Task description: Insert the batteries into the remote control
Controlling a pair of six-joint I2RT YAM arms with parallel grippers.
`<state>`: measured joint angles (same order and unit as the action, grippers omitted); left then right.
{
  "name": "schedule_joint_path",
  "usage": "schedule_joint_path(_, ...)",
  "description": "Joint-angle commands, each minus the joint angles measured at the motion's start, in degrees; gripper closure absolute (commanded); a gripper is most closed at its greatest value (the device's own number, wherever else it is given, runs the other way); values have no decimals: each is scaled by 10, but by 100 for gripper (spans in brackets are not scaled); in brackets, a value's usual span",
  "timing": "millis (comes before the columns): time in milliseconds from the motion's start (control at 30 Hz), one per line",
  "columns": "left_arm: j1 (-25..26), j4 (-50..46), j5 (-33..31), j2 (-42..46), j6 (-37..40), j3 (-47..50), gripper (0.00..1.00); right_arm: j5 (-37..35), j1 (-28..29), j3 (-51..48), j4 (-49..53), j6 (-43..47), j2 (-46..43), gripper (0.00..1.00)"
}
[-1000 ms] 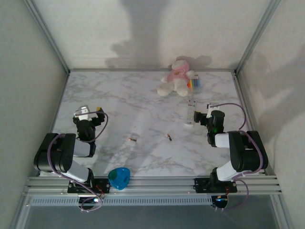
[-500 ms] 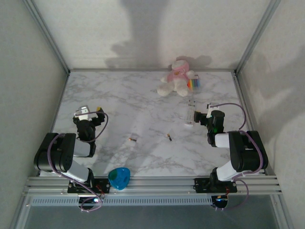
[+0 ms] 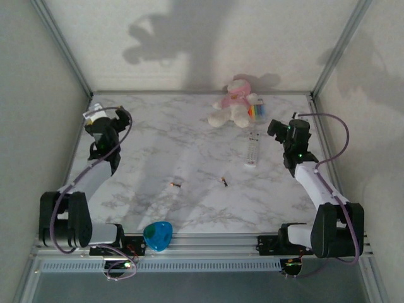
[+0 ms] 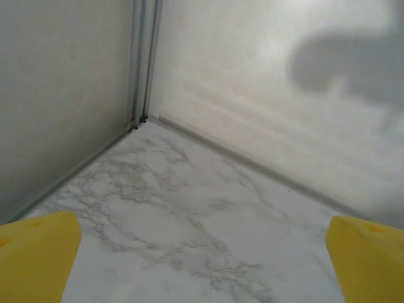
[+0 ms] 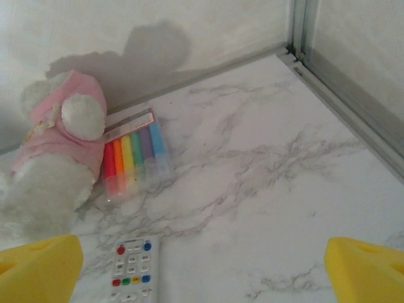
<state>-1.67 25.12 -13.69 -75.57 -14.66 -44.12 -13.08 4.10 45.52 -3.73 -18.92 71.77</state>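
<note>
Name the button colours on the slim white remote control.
Slim white remote control: mostly white buttons, plus red, blue, green and yellow; clearest in right wrist view.

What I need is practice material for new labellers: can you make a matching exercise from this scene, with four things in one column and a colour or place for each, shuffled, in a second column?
Things:
1. remote control
2. plush toy
3. marker pack
4. blue heart-shaped object

Colour or place:
A. rainbow-striped
B. at the near edge of the table
C. white and pink, by the back wall
D. white-grey, with small coloured buttons

Pairs: 1-D, 2-C, 3-A, 4-B
</note>
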Motion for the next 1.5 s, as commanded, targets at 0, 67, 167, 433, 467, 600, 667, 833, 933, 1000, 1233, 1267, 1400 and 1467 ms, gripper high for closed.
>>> schedule_joint_path(0, -7, -159, 22, 34, -97, -35, 0, 51, -1, 44, 173, -86, 3, 1)
schedule_joint_path(67, -5, -194, 49, 47, -127, -45, 0, 65, 10, 70, 224, -98, 14, 1)
schedule_joint_path(167, 7, -241, 74, 58, -163, -51, 0, 56, 41, 91, 279, -108, 27, 1)
schedule_joint_path(433, 123, -276, 105, 90, -159, -28, 0, 39, 135, 116, 341, -117, 112, 4)
schedule_joint_path(467, 131, -279, 112, 94, -159, -28, 1, 38, 141, 123, 348, -118, 124, 7)
schedule_joint_path(600, 138, -307, 124, 96, -170, -33, 0, 27, 165, 144, 355, -112, 178, 11)
schedule_joint_path(667, 141, -319, 111, 96, -176, -36, 0, 31, 172, 147, 343, -106, 194, 12)
schedule_joint_path(833, 148, -334, 80, 104, -207, -30, 0, 15, 176, 163, 341, -103, 244, 17)
schedule_joint_path(933, 150, -349, 54, 103, -221, -35, 0, 17, 176, 163, 336, -104, 264, 22)
schedule_joint_path(1000, 154, -360, 49, 103, -217, -40, 0, 17, 177, 154, 324, -103, 271, 24)
schedule_joint_path(1233, 159, -372, 46, 112, -207, -41, 0, 21, 177, 147, 307, -95, 296, 36)
schedule_joint_path(1267, 159, -373, 46, 112, -207, -43, 1, 20, 178, 144, 304, -95, 297, 37)
schedule_joint_path(1400, 161, -376, 53, 117, -203, -44, 0, 21, 179, 138, 297, -87, 301, 39)
schedule_joint_path(1467, 161, -375, 64, 120, -200, -46, 0, 20, 180, 133, 294, -87, 303, 42)
